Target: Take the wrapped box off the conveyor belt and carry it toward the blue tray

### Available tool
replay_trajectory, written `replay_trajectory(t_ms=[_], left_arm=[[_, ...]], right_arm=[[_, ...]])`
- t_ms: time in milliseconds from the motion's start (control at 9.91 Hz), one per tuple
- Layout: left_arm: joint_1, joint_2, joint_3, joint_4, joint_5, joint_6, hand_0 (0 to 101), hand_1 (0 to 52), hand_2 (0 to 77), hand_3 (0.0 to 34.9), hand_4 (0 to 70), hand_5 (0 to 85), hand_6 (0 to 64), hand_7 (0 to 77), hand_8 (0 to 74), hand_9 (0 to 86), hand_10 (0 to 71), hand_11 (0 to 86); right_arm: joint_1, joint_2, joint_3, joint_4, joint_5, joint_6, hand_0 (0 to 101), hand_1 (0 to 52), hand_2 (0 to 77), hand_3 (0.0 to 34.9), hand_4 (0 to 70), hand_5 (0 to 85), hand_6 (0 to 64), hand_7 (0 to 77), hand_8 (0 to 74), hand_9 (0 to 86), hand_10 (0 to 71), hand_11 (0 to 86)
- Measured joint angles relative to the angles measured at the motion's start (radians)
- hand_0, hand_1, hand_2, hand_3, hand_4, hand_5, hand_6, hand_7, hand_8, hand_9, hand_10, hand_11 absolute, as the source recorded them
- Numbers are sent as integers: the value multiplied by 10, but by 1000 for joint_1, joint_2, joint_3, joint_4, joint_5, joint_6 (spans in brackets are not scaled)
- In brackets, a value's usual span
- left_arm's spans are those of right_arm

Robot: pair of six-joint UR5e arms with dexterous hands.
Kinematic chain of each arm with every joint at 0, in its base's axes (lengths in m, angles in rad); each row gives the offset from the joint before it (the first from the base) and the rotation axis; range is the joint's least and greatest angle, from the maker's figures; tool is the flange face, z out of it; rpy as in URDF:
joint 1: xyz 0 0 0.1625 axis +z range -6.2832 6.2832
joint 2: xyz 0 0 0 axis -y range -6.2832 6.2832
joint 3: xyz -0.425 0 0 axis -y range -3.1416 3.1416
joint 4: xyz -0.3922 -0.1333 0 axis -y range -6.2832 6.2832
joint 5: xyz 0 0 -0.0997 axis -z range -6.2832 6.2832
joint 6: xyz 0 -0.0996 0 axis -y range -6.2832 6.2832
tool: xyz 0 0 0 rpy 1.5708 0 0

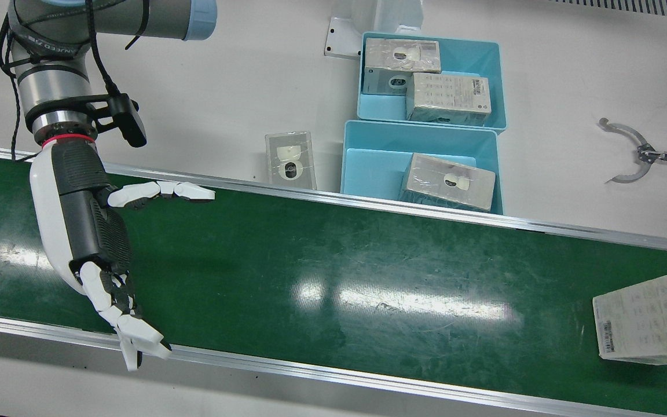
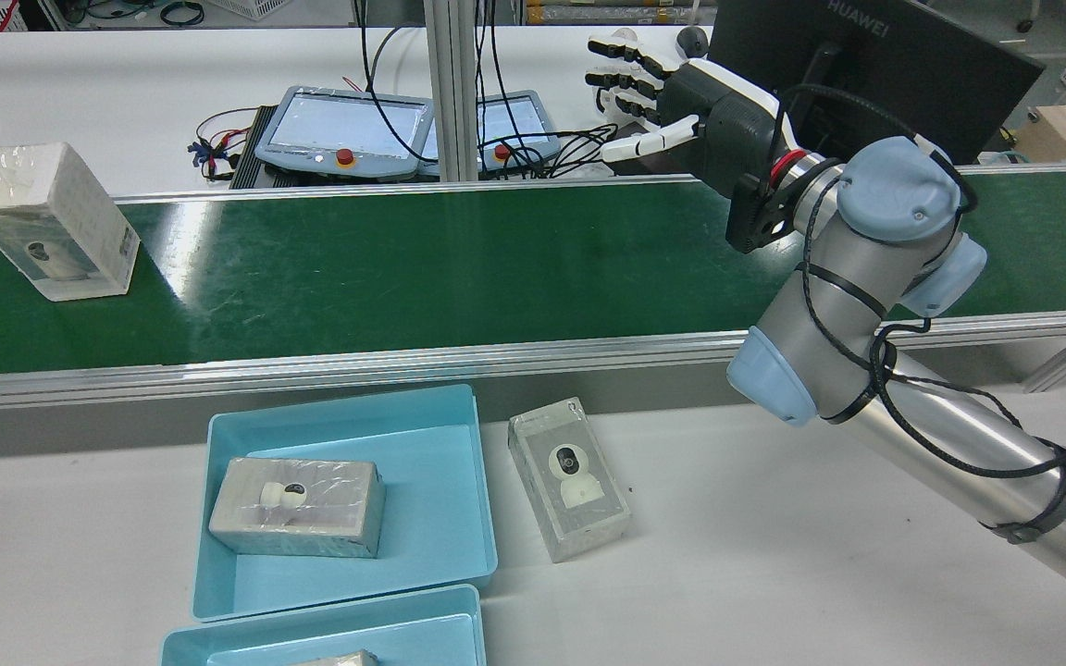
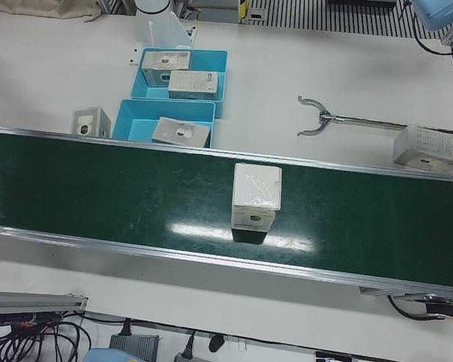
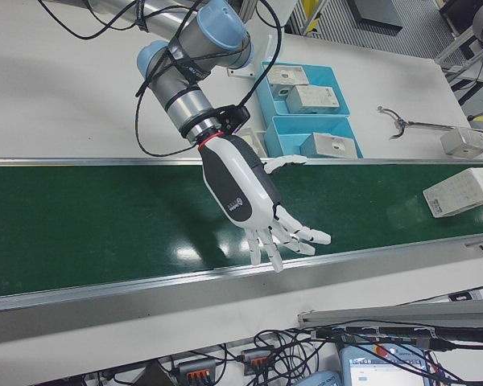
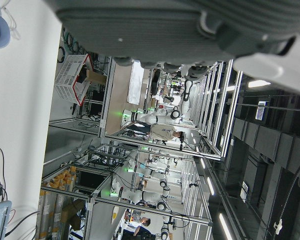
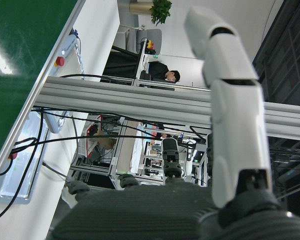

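The fingers (image 1: pixel 131 333) of the right hand (image 1: pixel 87 231) are spread wide and hold nothing; the thumb points along the belt toward the trays and the other fingers reach over the belt's operator-side rail. The hand hangs above the green conveyor belt (image 1: pixel 322 278), palm turned along the belt.

From these fingers the wrapped box (image 1: pixel 652 318) lies well apart, far down the belt toward the robot's left side. It sits on the belt near the middle of its width. Its long axis seems to run roughly across the belt, a little skewed, but in the front view it is cut by the edge, so I cannot be sure. In the rear view the same box (image 2: pixel 47 222) stands at the far left end of the belt.

The left hand (image 5: pixel 190 30) shows only in its own camera, very close and blurred; I cannot tell if its fingers are wide or closed, nor where it is over the counter.

Between the fingers and the box the belt is bare and shiny. Beside the belt, on the white counter (image 1: pixel 241 87), two blue trays stand; the nearer blue tray (image 1: pixel 368 159) already holds one box and still has free room. One more box (image 1: pixel 291 159) lies on the counter just beside this tray.

I judge that the right hand must wait for the box or travel far sideways.
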Motion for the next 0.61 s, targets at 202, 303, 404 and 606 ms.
replay_trajectory(t_ms=[202, 303, 404, 606], left_arm=[[0, 0, 0, 0, 0, 0, 0, 0, 11, 0, 0, 5, 0, 5, 5, 0, 5, 0], [0, 0, 0, 0, 0, 0, 0, 0, 5, 0, 0, 5, 0, 5, 5, 0, 5, 0], [0, 0, 0, 0, 0, 0, 0, 0, 5, 0, 0, 5, 0, 5, 5, 0, 5, 0], [0, 0, 0, 0, 0, 0, 0, 0, 5, 0, 0, 5, 0, 5, 0, 0, 0, 0]], right_arm=[[21, -2, -1, -8, 3, 8, 467, 142, 158, 303, 60, 180, 0, 185, 0, 44, 5, 11], [47, -7, 13, -10, 1, 9, 465, 115, 136, 303, 60, 180, 0, 185, 0, 44, 5, 11], [76, -17, 34, -10, -3, 10, 460, 115, 131, 302, 71, 191, 0, 196, 0, 44, 5, 11], [115, -50, 80, -10, -6, 7, 450, 115, 125, 302, 54, 175, 0, 196, 0, 44, 5, 11]])
